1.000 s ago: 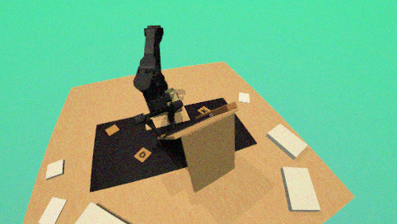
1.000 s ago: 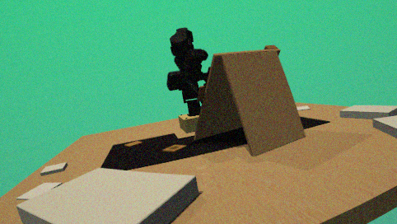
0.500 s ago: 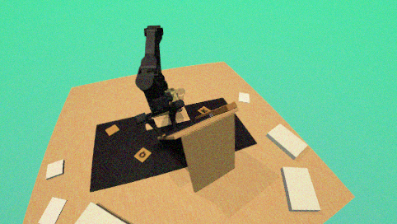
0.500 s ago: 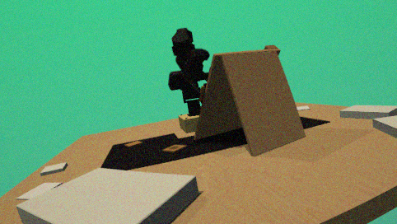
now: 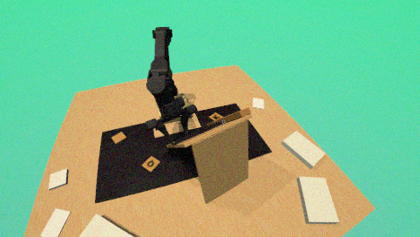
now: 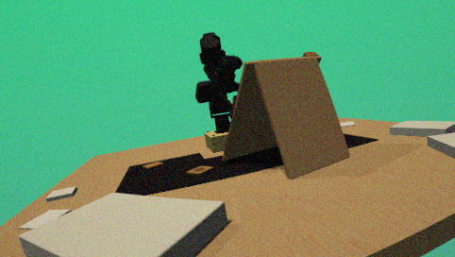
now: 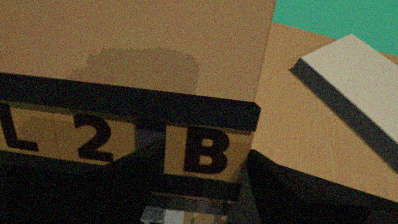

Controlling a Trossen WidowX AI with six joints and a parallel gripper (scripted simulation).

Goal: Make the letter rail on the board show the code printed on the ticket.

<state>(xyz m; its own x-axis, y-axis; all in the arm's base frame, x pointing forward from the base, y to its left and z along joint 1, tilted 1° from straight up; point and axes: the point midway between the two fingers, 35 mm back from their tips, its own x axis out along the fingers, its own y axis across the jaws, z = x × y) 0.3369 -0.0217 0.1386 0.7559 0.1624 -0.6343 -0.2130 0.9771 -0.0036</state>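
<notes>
While the B tile (image 7: pixel 207 150) sits at the open end of the board's (image 5: pixel 224 161) (image 6: pixel 307 113) (image 7: pixel 125 30) rail (image 7: pixel 130 97), the jaws (image 5: pixel 177 136) have it gripped by its sides, and here's the catch: there's a gap between it and the 2 tile (image 7: pixel 95 140), with one finger standing right in it. Beyond that, further in along the board, comes the L tile (image 7: pixel 17 135), close up against the 2.

So, careful now! The slide wants to run straight along the board's rail, tile square and under the lip, no twisting. That inner finger looks set to meet the 2 before the B does, so ease up there, let go, back straight out, then nudge the B home from its outer edge with the fingertips. Pull away at a slant and it could drag out again.

Out past the rail's open end, on the dark mat (image 5: pixel 131 183) (image 6: pixel 142 177) over the tabletop (image 5: pixel 174 209) (image 6: pixel 264 208) (image 7: pixel 310 125), a tile with a round letter (image 5: pixel 151 164) (image 6: pixel 200 169) waits. The ticket's code I can't read from here, so whether B belongs next stays open.
</notes>
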